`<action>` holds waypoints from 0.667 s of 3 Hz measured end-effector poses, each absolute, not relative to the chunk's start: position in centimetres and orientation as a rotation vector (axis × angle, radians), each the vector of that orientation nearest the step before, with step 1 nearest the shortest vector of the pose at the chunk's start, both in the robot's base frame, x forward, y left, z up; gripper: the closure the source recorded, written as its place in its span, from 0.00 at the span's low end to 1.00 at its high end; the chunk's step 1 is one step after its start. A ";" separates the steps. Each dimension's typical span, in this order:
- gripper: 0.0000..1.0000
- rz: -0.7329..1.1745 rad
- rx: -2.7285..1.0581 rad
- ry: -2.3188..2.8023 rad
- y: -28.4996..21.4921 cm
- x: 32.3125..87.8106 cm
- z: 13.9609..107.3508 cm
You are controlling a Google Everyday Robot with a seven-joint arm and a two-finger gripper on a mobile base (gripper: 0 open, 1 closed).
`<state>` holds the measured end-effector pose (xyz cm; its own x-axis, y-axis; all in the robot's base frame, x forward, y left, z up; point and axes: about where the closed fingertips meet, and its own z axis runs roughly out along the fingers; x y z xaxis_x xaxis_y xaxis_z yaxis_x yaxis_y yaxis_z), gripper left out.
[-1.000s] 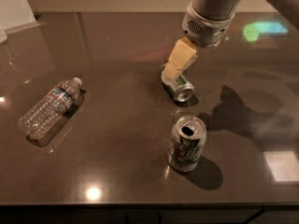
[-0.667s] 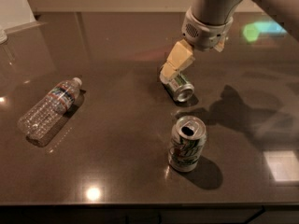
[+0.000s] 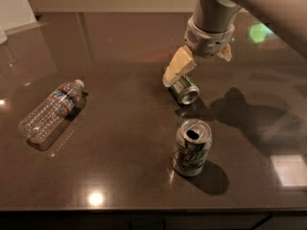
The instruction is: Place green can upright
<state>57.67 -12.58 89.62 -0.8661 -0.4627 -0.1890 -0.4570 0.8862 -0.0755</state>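
The green can (image 3: 185, 91) lies on its side on the dark table (image 3: 120, 143), its silver end facing the front right. My gripper (image 3: 197, 69) hangs over it from above, open. One cream finger (image 3: 178, 67) reaches down to the can's rear upper side, touching or just above it. The other finger (image 3: 224, 53) sits up and to the right, clear of the can. The can's dark green body is mostly hidden behind the near finger.
A silver-white can with a green swirl logo (image 3: 191, 147) stands upright just in front of the green can. A clear plastic water bottle (image 3: 51, 108) lies on its side at the left. The table's front edge runs along the bottom.
The wrist has turned and shifted slightly, bringing the second finger into view on the right. The green can, the other can and the bottle have not moved.
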 end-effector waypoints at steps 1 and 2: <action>0.00 -0.069 -0.643 2.888 -12.9 58.0 88.7; 0.00 -0.089 -0.633 2.908 -12.8 58.7 88.0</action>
<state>58.74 -12.78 88.04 -0.8968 -0.4173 -0.1468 -0.4075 0.9085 -0.0928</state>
